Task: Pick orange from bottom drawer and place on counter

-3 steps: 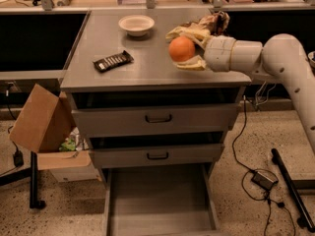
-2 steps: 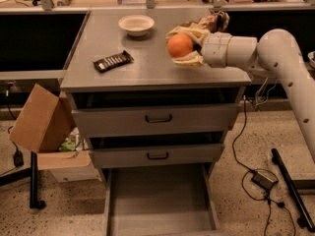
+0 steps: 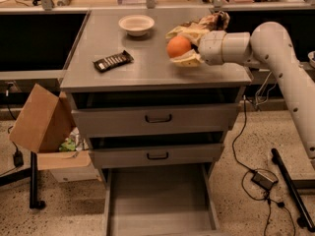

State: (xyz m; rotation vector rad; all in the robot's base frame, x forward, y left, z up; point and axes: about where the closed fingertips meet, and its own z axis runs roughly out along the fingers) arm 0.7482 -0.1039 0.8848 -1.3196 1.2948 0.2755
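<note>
**Orange gripped over the right side of the counter**

The small round orange fruit (image 3: 178, 46) is sitting right of centre in the upper half of the frame, above the right part of the flat grey counter (image 3: 147, 65) on top of the three-drawer cabinet. The two-finger gripper (image 3: 180, 46) is clamping it, with one pale yellowish finger (image 3: 187, 59) lying beneath the fruit and the other arching over its top. Whether the fruit or the lower finger is touching the counter cannot be told. The thick white arm (image 3: 275, 48) is reaching in from the right edge of the frame and bending down along that side.

Further left on the counter, a black rectangular wrapped bar (image 3: 113, 61) is lying at a slant, well apart from the fruit. A small white bowl (image 3: 136, 24) is standing near the counter's far edge, above and right of the bar.

Below, the two grey upper drawers with black handles (image 3: 158, 118) are sitting shut. The wide, shallow grey bottom drawer (image 3: 157, 195) is standing pulled out at the lower centre of the frame.

At the left, a brown cardboard box (image 3: 37, 117) is leaning beside the cabinet. At the lower right, black cables (image 3: 261, 178) are trailing over the speckled floor.
</note>
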